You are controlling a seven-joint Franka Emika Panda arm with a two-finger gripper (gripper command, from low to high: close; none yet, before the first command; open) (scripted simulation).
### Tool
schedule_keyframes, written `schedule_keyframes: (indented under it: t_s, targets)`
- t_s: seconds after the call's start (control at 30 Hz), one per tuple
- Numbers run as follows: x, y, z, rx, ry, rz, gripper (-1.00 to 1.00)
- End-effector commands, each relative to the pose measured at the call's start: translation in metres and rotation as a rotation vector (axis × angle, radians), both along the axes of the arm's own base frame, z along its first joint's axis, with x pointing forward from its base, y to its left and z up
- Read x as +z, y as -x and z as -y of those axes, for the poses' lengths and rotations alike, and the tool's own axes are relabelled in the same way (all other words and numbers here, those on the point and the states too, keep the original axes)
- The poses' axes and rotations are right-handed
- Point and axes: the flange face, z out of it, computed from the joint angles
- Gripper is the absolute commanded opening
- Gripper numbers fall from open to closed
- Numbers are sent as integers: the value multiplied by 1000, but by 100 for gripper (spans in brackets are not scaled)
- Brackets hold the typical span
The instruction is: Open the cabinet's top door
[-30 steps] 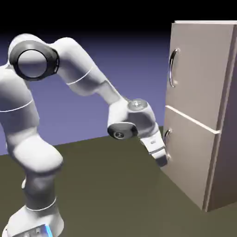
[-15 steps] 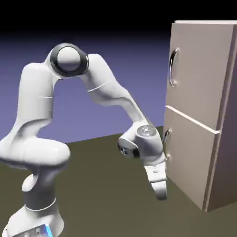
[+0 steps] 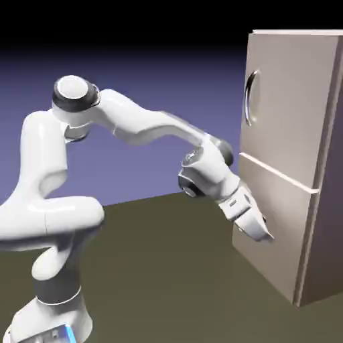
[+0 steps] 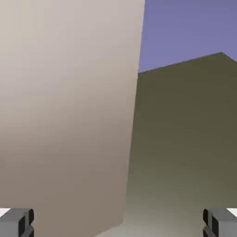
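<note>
The cabinet (image 3: 327, 174) stands at the exterior view's right, both doors flat and shut. Its top door (image 3: 291, 100) is the tall upper panel, with a curved silver handle (image 3: 250, 98) near its left edge. My gripper (image 3: 263, 232) is well below that handle, pointing down and to the right, with its tip close against the lower door (image 3: 278, 234). The hand hides the lower door's handle. In the hand view a plain beige panel (image 4: 65, 115) fills the left half. The fingertips (image 4: 16, 223) sit far apart at the bottom corners with nothing between them, so the gripper (image 4: 118, 224) is open.
The dark olive table (image 3: 167, 268) stretches under the arm and in front of the cabinet. It also shows in the hand view's right half as table surface (image 4: 185, 139). My arm's base (image 3: 50, 315) stands at the lower left.
The hand rose from low over the table and swung right, up against the lower door's front. The elbow dropped and moved left.
</note>
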Motion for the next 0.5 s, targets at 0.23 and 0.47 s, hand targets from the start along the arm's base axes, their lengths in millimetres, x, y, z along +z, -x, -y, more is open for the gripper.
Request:
schedule_keyframes:
  t_s: [0.23,0.47]
  targets:
    - [141,16,-118,232,109,468,0]
    - [184,3,-162,324,124,621,0]
